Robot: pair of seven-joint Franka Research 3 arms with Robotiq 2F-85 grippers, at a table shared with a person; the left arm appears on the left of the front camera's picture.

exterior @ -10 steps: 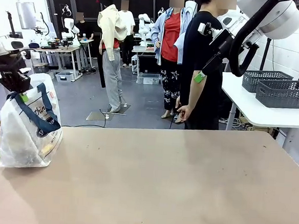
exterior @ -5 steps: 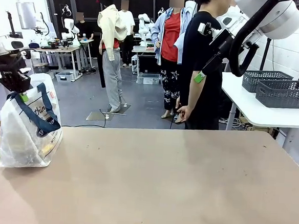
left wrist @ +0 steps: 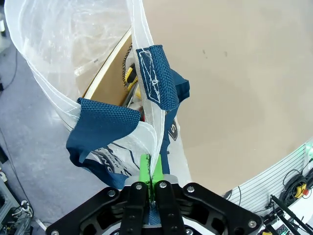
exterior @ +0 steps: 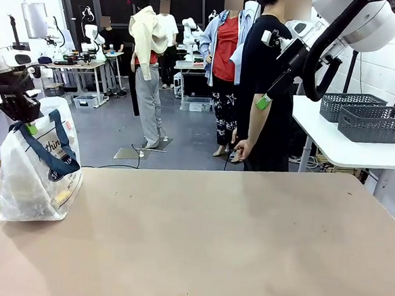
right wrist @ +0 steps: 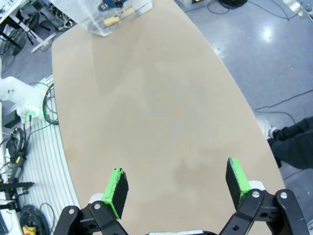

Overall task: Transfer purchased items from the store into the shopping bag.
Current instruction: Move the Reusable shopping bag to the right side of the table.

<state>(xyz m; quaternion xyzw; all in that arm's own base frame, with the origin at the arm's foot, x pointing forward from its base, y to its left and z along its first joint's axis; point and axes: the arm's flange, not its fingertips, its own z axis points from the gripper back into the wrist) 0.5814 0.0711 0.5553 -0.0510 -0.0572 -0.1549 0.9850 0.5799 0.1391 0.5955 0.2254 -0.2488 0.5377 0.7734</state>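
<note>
White bag (left wrist: pixel 161 142) rim pinched between fingers (left wrist: pixel 144 169)

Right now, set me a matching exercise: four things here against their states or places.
Things:
1. left gripper
2. right gripper
3. bag
4. box

States or places:
A. open above the bare table
B. inside the bag
C. shut on the bag's rim
D. standing at the table's left edge

Pairs: 1-C, 2-A, 3-D, 4-B
</note>
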